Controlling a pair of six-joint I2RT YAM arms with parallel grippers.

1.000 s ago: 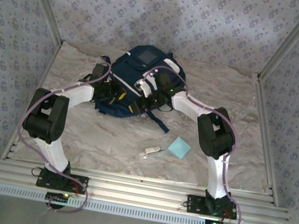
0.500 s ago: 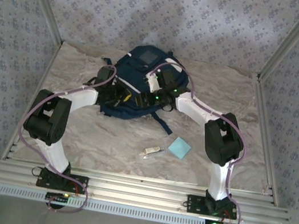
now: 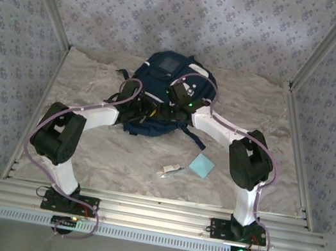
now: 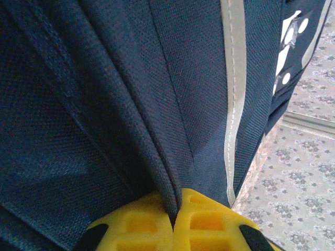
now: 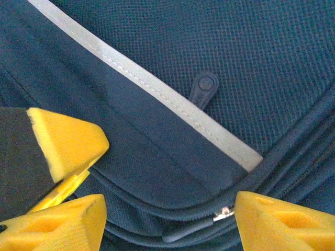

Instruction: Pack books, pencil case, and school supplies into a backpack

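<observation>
The large navy-blue fabric backpack [image 3: 166,80] with white stripes lies at the upper centre of the overhead view, on the marbled tabletop [image 3: 118,149]. The left gripper [image 4: 175,209] is pinched tight on a fold of its cloth, at the bottom edge of the left wrist view. The right gripper [image 5: 167,214] hangs over the bag with its jaws wide and nothing between them.

Right of centre in the overhead view, well apart from the bag, lie the light-blue square pad [image 3: 201,165] and, just left of it, the slim white stick [image 3: 170,170].

The small metal zip pull [image 5: 224,213] sits low in the right wrist view, close to the right-hand finger. The step looks like unzipping: shift the open jaws right to centre on the pull, close firmly, then draw along the zip line while the left pinch holds the fabric taut.
</observation>
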